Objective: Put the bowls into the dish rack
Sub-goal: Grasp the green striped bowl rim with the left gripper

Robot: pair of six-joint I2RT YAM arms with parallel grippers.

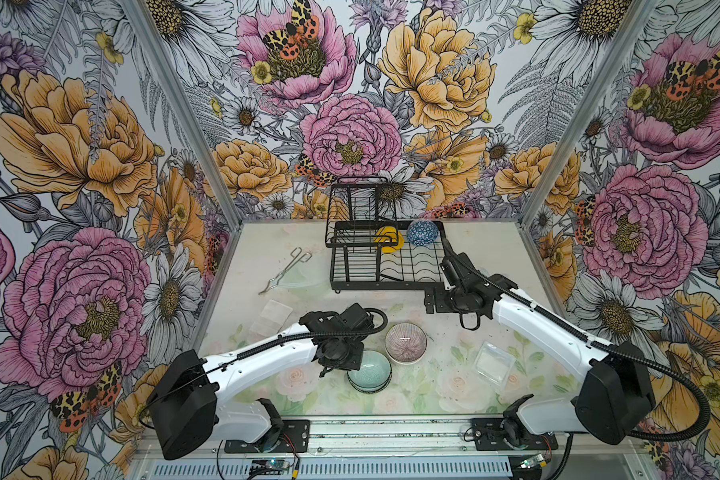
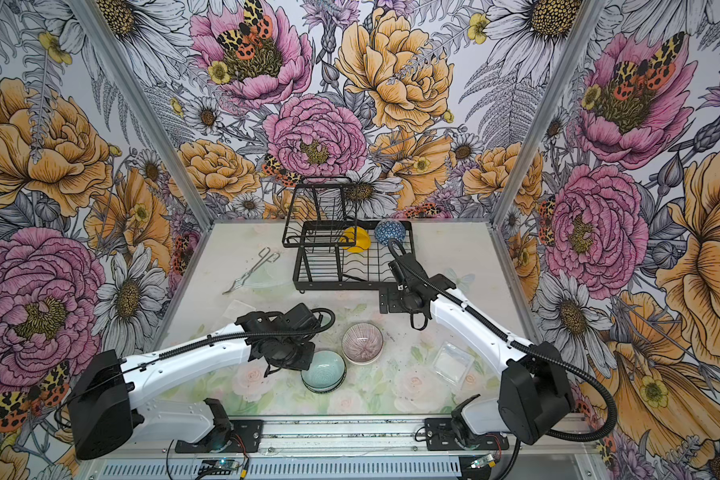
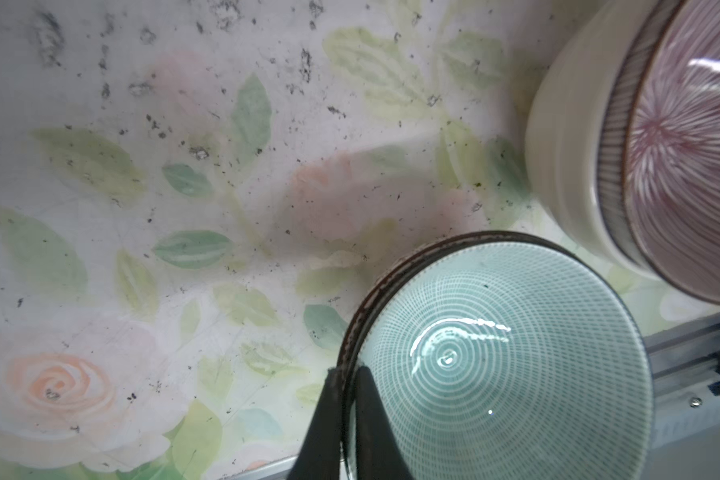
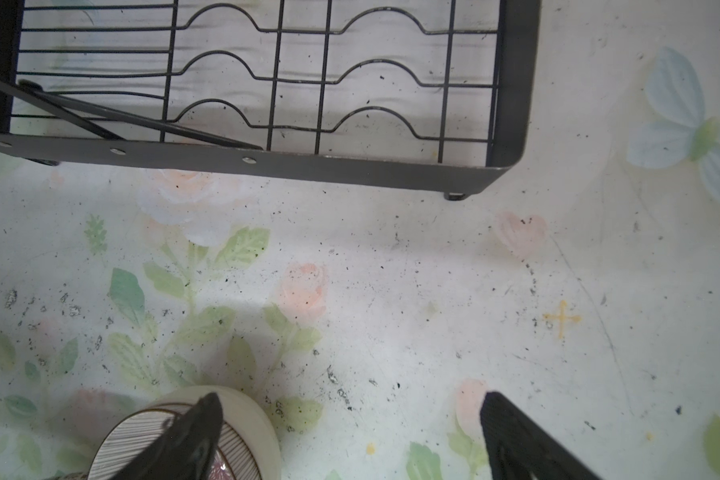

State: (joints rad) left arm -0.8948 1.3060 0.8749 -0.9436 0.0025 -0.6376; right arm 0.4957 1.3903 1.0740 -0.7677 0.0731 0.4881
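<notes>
The pale teal bowl (image 1: 371,372) (image 2: 324,371) (image 3: 495,353) stands on the table near the front. My left gripper (image 1: 346,368) (image 2: 298,365) (image 3: 348,374) is shut on its dark left rim, one finger inside and one outside. Just behind it stands the pink-striped bowl (image 1: 405,343) (image 2: 362,342) (image 3: 691,158) (image 4: 142,440), which looks nested in a cream one. The yellow bowl (image 1: 388,243) (image 2: 355,243) and the blue-patterned bowl (image 1: 422,232) (image 2: 389,232) sit in the black wire dish rack (image 1: 375,286) (image 2: 337,286) (image 4: 350,170). My right gripper (image 1: 441,301) (image 2: 393,301) (image 4: 350,397) hangs open and empty in front of the rack's right corner.
Metal tongs (image 1: 285,268) (image 2: 252,270) lie left of the rack. A clear square tub (image 1: 493,361) (image 2: 452,359) stands at the right front and another (image 1: 273,316) behind my left arm. The aluminium front rail (image 1: 391,432) bounds the table.
</notes>
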